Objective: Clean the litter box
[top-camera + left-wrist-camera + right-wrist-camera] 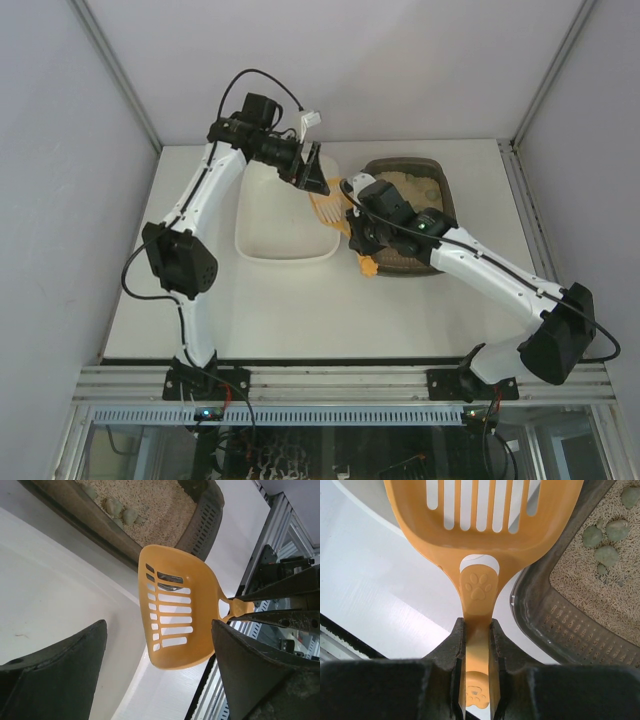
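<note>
desk (280, 300) white, carrying two trays close beside each other. white tub (285, 235) sits below and left of the right claw (477, 630). litter box (443, 195), dark brown with beige litter inside, sits just right of that claw, with a narrow strip of desk between it and the tub. right claw pressed together on the handle of the yellow slotted scoop (177, 607), pinching it between the two paw prints. blade points ahead of the claw, by the tub's near rim, and looks empty. left claw (312, 178) spread wide with nothing between, hovering over the tub beyond the blade and facing it. grey-green clumps (607, 540) lie on the litter, ahead and right of the right claw, so the box is not yet clean. judgement: the step in hand is a regrip, with the left claw due to take the blade and the right claw to let go of the handle. to scoop well afterwards, swing right over the box wall and enter the litter short of the clumps. slide under them along the handle's line, since a sideways push could twist the thin handle in the pinch. lift slowly and let loose grains fall through the slots while over the box. tilt the blade back before crossing the strip of desk, and tip out well inside the tub. left claw must first close on the blade to hold the scoop.
</note>
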